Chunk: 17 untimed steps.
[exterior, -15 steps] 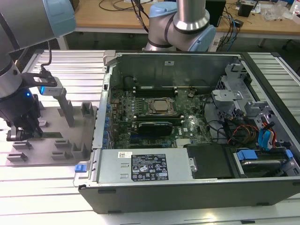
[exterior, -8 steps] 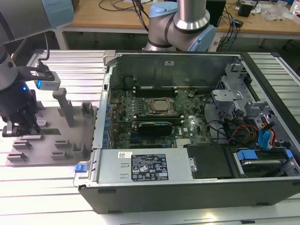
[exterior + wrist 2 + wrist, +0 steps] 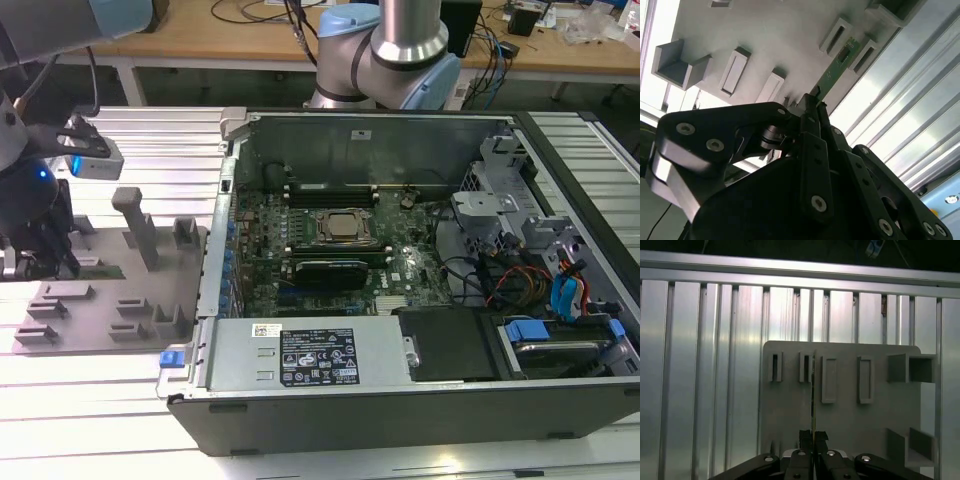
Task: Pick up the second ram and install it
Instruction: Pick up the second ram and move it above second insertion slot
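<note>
At the exterior view's left the gripper (image 3: 45, 262) stood low over the grey tray (image 3: 95, 325), its fingers drawn together and clamped on the second ram (image 3: 100, 268); in both wrist views the pads pinched one end of the thin green board (image 3: 837, 70) (image 3: 812, 395), which ran out edge-up toward the tray's slotted holders (image 3: 832, 35). That grip probably kept the board's long edge free for a socket. Whether it had cleared the holders, I could not tell.

To the right lay the open computer case (image 3: 400, 420), set on its side, likely so the motherboard (image 3: 405, 265) faced upward for access. The silver processor (image 3: 347, 227) sat mid-board with the memory slots (image 3: 330, 190) just beyond it; drive bays (image 3: 550, 340) filled the far right.

Everything rested on a ribbed aluminium table (image 3: 100, 420); a wooden bench (image 3: 250, 35) strewn with cables stood behind.
</note>
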Each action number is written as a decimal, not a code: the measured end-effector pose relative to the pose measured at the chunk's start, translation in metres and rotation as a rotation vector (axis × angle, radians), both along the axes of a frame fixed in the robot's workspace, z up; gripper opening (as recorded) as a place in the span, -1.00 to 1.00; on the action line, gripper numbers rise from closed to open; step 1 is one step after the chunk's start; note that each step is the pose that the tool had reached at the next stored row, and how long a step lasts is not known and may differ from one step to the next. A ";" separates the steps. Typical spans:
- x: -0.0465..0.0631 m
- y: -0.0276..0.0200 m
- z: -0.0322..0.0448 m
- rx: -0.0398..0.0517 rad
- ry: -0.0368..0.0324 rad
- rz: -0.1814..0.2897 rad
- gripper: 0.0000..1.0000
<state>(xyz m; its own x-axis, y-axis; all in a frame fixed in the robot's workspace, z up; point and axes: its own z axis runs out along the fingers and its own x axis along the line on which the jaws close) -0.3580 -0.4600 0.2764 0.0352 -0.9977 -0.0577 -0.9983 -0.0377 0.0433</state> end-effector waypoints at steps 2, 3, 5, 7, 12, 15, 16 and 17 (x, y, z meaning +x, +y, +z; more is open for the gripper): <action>0.000 0.0000 0.0045 0.0000 0.0000 0.000 -0.77; 0.000 0.0000 0.0070 0.0000 0.0000 0.000 -0.77; 0.000 0.0000 0.0124 0.0000 0.0000 0.000 -0.77; 0.000 0.0000 0.0209 0.0001 0.0000 0.000 -0.77; 0.000 0.0000 0.0365 0.0000 0.0000 0.000 -0.77; 0.000 0.0000 0.0426 0.0001 -0.0001 0.000 -0.77; 0.000 0.0000 0.0438 0.0000 0.0000 0.000 -0.77; 0.000 0.0000 0.0455 0.0001 0.0000 0.000 -0.77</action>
<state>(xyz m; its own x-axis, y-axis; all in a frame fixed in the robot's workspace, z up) -0.3580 -0.4600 0.3219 0.0352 -0.9977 -0.0577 -0.9984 -0.0377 0.0433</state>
